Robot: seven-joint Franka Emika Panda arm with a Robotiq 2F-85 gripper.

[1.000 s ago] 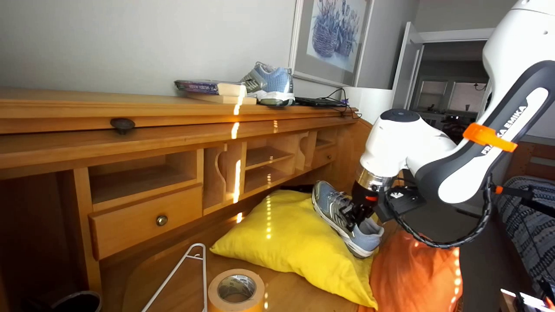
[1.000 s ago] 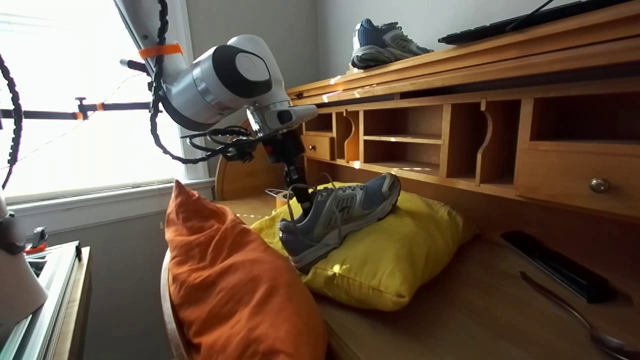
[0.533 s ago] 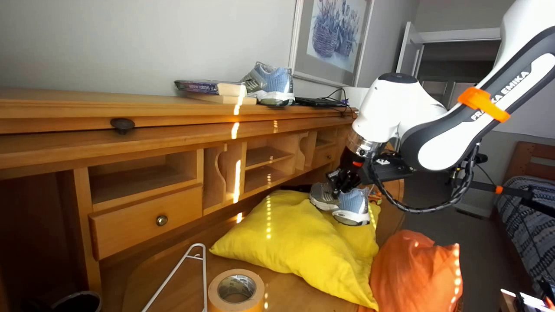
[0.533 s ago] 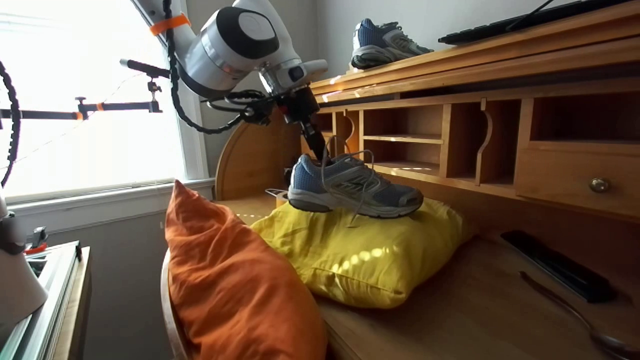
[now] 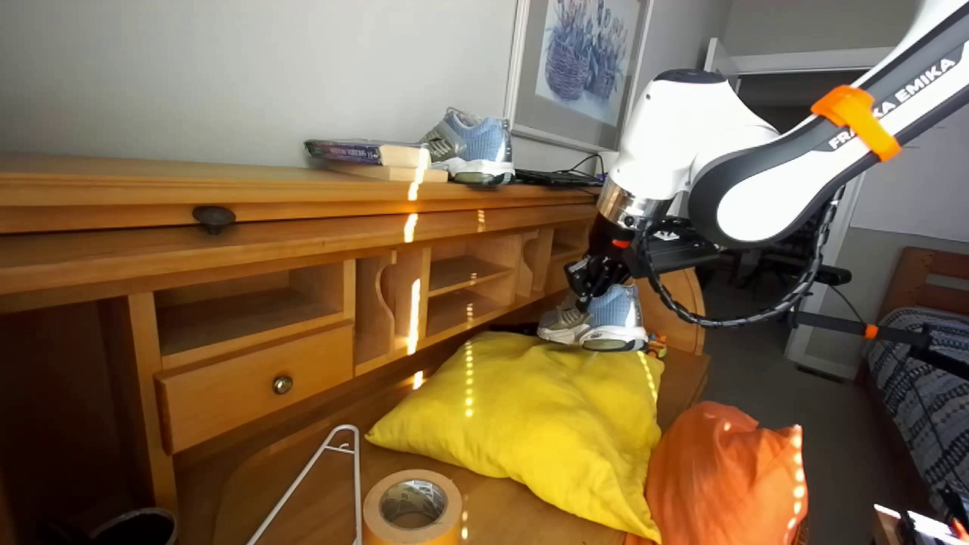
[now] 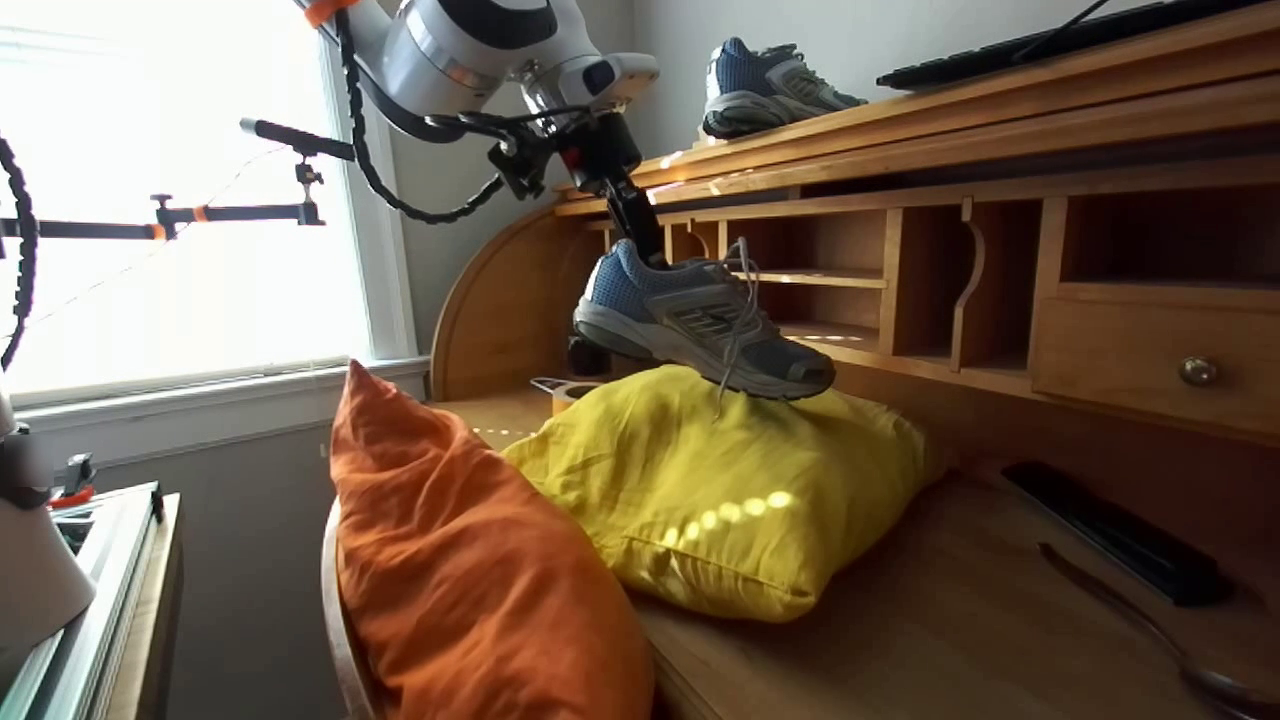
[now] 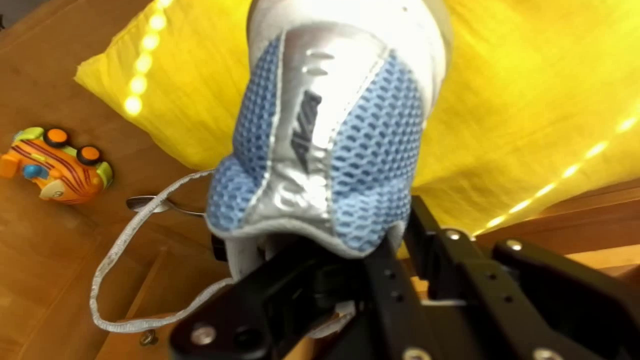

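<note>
- Exterior view, left: white hanger [image 5: 357, 477] and tape roll [image 5: 409, 536] lie side by side on the desk [image 5: 496, 516].
- Same view, left of centre: two stacked books [image 5: 371, 154] on the top ledge [image 5: 189, 170], second shoe [image 5: 482, 144] just beside them, then a framed picture [image 5: 587, 76].
- Same view, right of centre: yellow pillow [image 5: 522, 424]; above its far edge, the shoe [image 5: 617, 314] that I hold, mostly heel from this angle.
- Same view, far right: orange pillow [image 5: 723, 469]; beyond it a bed [image 5: 920, 378], recorded in this view only.
- An exterior view, left: bright window [image 6: 180, 270], likewise given by this view alone.
- Same view, centre: full side of the shoe, heel high, toe tipped down over the yellow pillow, laces dangling. Cannot tell whether the toe touches the cloth.
- Same view, right: black keyboard [image 6: 1050, 45] on the top ledge; below, on the desk, a flat black object [image 6: 1115, 530] and a spoon [image 6: 1225, 685].
- Wrist view, left: orange toy vehicle [image 7: 62, 165], whole, on the desk; an exterior view gives me only a fragment of it, just beside the heel.
- Wrist view, left of centre: a loop of lace [image 7: 95, 297] hangs out wide, crossing in front of the partly hidden spoon.
- Wrist view, centre: silver heel panel and blue mesh of the shoe, close up.
- Wrist view, right of centre: my fingers [image 7: 424, 242] grasp the shoe by the side of its collar, one inside the opening, one outside; this pinch reads clearest here.
</note>
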